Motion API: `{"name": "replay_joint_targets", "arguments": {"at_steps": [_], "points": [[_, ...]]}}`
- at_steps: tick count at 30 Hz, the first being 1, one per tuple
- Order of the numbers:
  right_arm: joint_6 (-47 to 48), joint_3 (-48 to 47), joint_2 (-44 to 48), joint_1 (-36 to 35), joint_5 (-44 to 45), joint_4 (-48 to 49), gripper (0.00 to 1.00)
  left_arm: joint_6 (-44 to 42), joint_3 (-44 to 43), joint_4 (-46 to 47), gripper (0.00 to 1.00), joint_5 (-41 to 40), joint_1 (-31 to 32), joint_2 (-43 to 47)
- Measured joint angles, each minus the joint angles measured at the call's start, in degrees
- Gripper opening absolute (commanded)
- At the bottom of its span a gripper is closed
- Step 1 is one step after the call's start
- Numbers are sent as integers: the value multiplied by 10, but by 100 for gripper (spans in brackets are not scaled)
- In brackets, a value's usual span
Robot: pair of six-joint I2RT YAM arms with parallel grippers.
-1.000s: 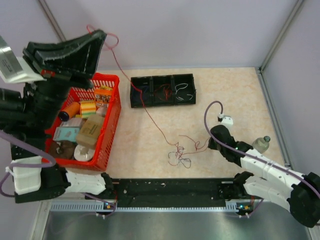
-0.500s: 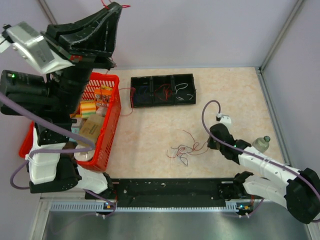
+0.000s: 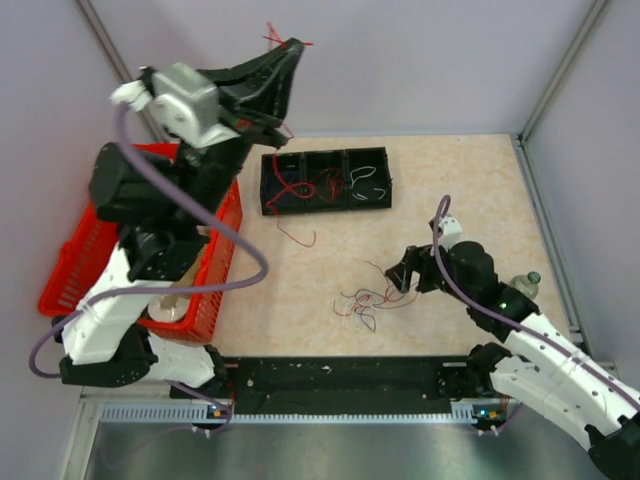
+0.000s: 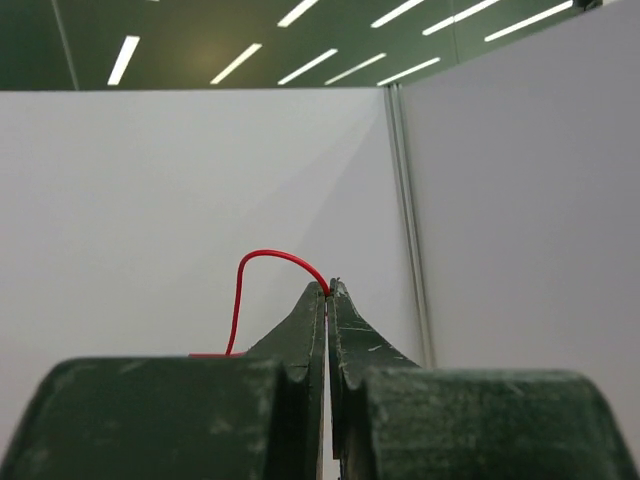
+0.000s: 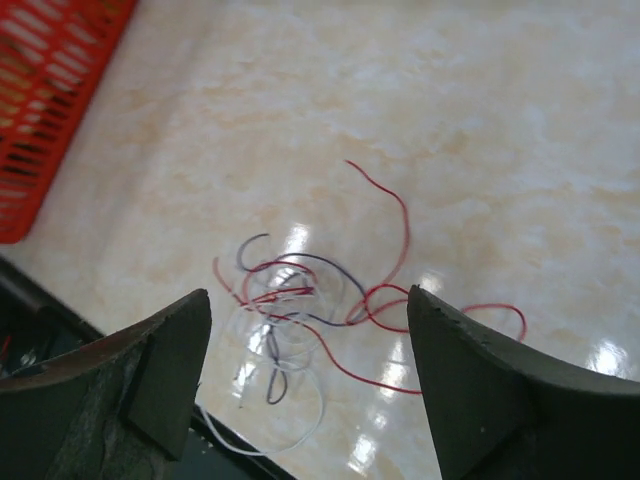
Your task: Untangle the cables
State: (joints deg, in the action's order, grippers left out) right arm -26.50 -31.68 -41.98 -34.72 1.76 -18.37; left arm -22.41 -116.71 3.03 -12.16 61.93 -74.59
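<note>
The cables (image 3: pixel 368 300) lie in a small tangle of red, white and dark strands on the table's near middle. My right gripper (image 3: pixel 408 278) hovers just right of them, open. In the right wrist view the tangle (image 5: pixel 290 305) shows between the spread right gripper (image 5: pixel 310 297) tips, untouched. My left gripper (image 3: pixel 288 48) is raised high at the back, shut on one red cable (image 3: pixel 303 238) whose lower end trails over the black tray onto the table. The left wrist view shows the left gripper (image 4: pixel 328 292) pinching that red cable (image 4: pixel 240 300) at its tips.
A black tray (image 3: pixel 325 152) with three compartments holding wires stands at the back middle. A red basket (image 3: pixel 65 290) of groceries stands at the left, partly hidden by the left arm. A small bottle (image 3: pixel 523 288) stands at the right, by the right arm.
The left arm swung right, drawing the red cable out of the tangle. The right gripper opened and lifted off the tangle.
</note>
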Motion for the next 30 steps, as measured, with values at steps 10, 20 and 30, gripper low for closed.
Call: {"name": "replay_joint_targets", "arguments": {"at_steps": [10,20,30], "points": [[82,-124,-35,0,-243,192,84,46,83,-17,0,-8,-4,-12],[94,-290,-159,0,-327,320,83,137,145,-12,0,-13,-5,30],[9,-288,-297,-39,-354,461,79,189,177,-12,0,-13,-8,34]]}}
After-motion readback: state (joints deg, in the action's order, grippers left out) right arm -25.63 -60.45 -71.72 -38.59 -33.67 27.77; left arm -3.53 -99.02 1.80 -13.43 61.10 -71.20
